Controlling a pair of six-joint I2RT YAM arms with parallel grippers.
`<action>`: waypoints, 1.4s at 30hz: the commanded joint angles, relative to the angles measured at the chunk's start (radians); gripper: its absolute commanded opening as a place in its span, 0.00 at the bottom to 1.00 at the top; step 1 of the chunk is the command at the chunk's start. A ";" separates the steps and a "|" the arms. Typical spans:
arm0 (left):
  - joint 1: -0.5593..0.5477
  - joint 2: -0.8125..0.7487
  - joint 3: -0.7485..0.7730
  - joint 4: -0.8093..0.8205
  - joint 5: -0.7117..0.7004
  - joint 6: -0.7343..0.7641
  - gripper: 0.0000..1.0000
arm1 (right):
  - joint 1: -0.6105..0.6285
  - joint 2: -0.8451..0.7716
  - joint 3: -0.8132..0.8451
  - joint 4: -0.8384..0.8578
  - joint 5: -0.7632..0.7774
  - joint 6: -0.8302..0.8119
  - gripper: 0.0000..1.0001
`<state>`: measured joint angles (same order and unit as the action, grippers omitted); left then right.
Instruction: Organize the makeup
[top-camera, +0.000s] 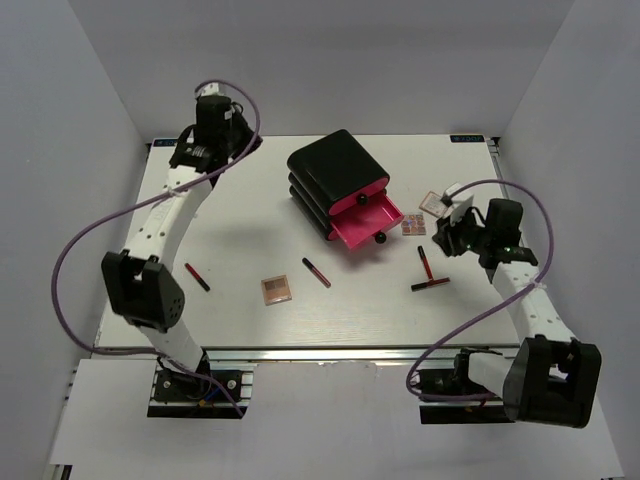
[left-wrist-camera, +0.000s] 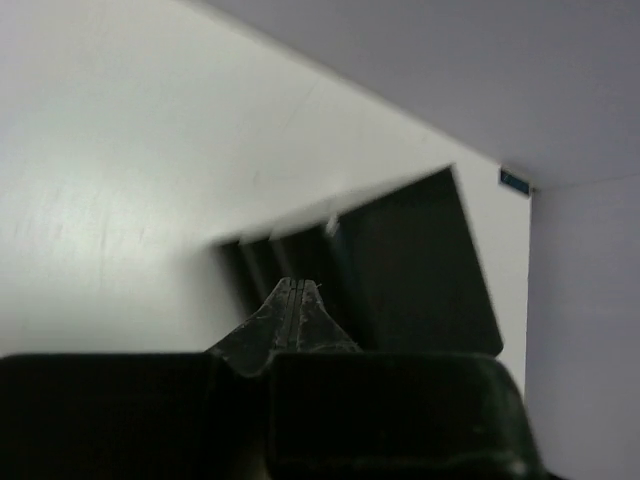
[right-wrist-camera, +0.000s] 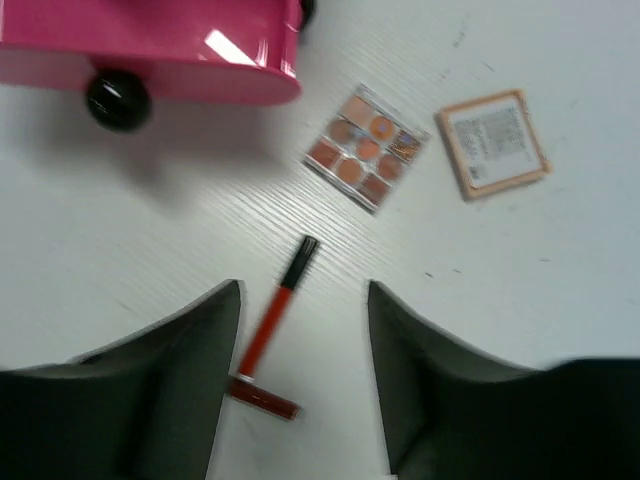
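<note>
The top camera hangs above and behind the arm bases (top-camera: 195, 385), looking steeply down on the whole table (top-camera: 240, 230). The left wrist camera, at the far left corner, faces low across it toward the black drawer box (left-wrist-camera: 420, 260). The right wrist camera looks down, close, on a palette (right-wrist-camera: 365, 150) and red stick (right-wrist-camera: 272, 320); the top view shows all three.

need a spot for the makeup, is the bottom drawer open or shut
Shut: it is the middle drawer that juts out of the box, its pink inside showing from above.
</note>
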<state>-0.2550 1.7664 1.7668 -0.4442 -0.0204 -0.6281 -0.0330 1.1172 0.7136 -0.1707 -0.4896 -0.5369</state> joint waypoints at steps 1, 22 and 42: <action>0.000 -0.091 -0.177 -0.317 -0.035 -0.220 0.01 | -0.062 0.036 0.105 -0.024 -0.009 0.070 0.32; -0.032 -0.566 -0.667 -0.450 -0.234 -0.217 0.97 | -0.024 0.353 0.250 -0.282 0.088 0.183 0.69; 0.026 -0.642 -0.757 -0.482 -0.352 -0.214 0.98 | 0.180 0.478 0.129 -0.087 0.453 0.313 0.46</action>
<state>-0.2428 1.1648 1.0431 -0.9215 -0.3367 -0.8318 0.1287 1.5803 0.8581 -0.2966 -0.0536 -0.2352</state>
